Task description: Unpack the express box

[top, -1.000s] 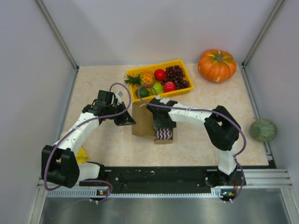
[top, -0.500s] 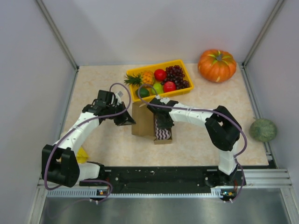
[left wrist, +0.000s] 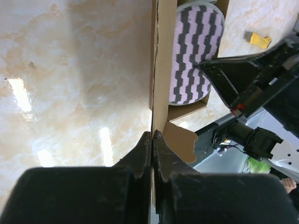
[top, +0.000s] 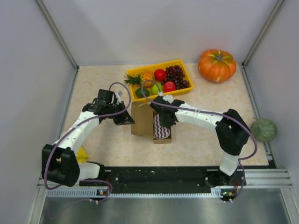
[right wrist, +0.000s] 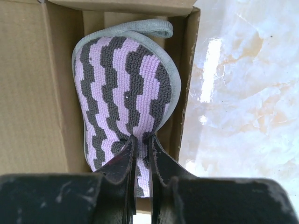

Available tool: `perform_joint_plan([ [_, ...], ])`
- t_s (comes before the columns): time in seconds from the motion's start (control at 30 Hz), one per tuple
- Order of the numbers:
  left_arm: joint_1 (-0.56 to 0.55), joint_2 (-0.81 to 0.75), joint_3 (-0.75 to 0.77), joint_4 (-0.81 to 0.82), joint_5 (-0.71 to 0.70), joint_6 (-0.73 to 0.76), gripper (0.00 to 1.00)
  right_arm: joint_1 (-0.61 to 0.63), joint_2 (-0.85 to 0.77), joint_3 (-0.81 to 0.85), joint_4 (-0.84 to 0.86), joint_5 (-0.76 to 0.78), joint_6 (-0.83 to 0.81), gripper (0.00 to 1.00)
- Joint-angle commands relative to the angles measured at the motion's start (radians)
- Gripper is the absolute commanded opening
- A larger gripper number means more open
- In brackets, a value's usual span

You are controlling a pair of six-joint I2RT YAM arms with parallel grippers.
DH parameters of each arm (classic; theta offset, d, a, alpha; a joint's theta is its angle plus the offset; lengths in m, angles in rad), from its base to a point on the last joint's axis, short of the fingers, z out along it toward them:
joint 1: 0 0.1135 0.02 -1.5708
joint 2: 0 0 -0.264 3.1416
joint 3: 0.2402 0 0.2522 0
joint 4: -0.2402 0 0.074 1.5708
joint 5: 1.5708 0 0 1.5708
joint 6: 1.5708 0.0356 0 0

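Wrist views alone showed the left hand [left wrist: 153,140] clamping a flap [left wrist: 163,70] of the box [right wrist: 184,93], the right hand [right wrist: 141,144] pinching the pad [right wrist: 126,93] inside. Overhead, the tray [top: 188,71] held fruit [top: 161,74].

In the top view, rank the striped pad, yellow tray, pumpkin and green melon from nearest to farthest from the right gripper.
1. The striped pad, inside the box, pinched by the right gripper.
2. The yellow tray, just behind the box.
3. The pumpkin, back right corner.
4. The green melon, far right edge.
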Motion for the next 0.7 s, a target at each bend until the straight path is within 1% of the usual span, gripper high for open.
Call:
perform_joint_plan([
  [0.0, -0.005, 0.009, 0.059, -0.022, -0.046, 0.027, 0.00, 0.010, -0.105, -0.018, 0.031, 0.015, 0.034, 0.00],
  [0.33, -0.005, 0.019, 0.094, -0.047, -0.063, 0.044, 0.00, -0.007, -0.237, -0.065, 0.007, 0.027, 0.057, 0.00],
  [0.47, -0.005, 0.024, 0.131, -0.085, -0.092, 0.067, 0.00, -0.062, -0.306, -0.090, 0.001, 0.050, 0.057, 0.00],
  [0.6, -0.003, 0.030, 0.169, -0.130, -0.137, 0.105, 0.00, -0.180, -0.347, -0.136, 0.002, 0.054, 0.037, 0.00],
  [0.67, -0.003, 0.032, 0.195, -0.153, -0.165, 0.121, 0.01, -0.212, -0.355, -0.146, 0.004, 0.068, 0.008, 0.00],
])
